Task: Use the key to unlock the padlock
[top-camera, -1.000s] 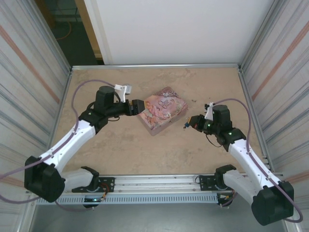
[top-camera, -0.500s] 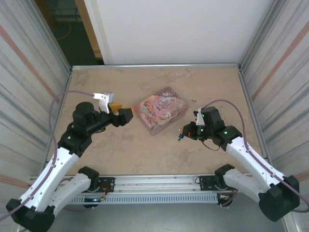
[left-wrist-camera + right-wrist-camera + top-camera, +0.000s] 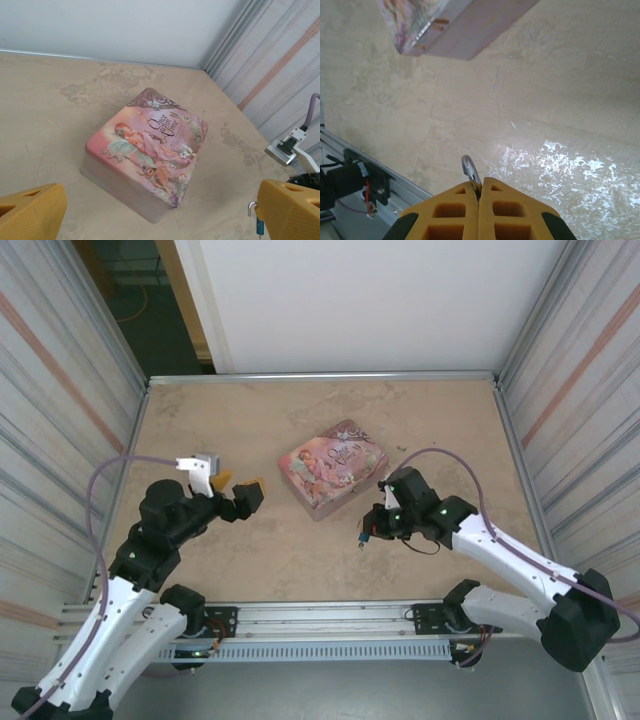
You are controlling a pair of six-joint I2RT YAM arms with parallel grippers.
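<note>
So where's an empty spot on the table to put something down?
Free: the wide strip between the tin and the back rim, and the patch in front of the tin, bordered by the left gripper, the right gripper and the front rail. Crowded: by the tin's near-right side, where the right gripper holds the padlock.

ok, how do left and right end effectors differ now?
Left end effector is open and empty, fingers wide apart; right end effector is shut on the tiny blue-bodied padlock. Left faces the pink illustrated tin; right tilts down at the tabletop. Both have yellow fingers.
</note>
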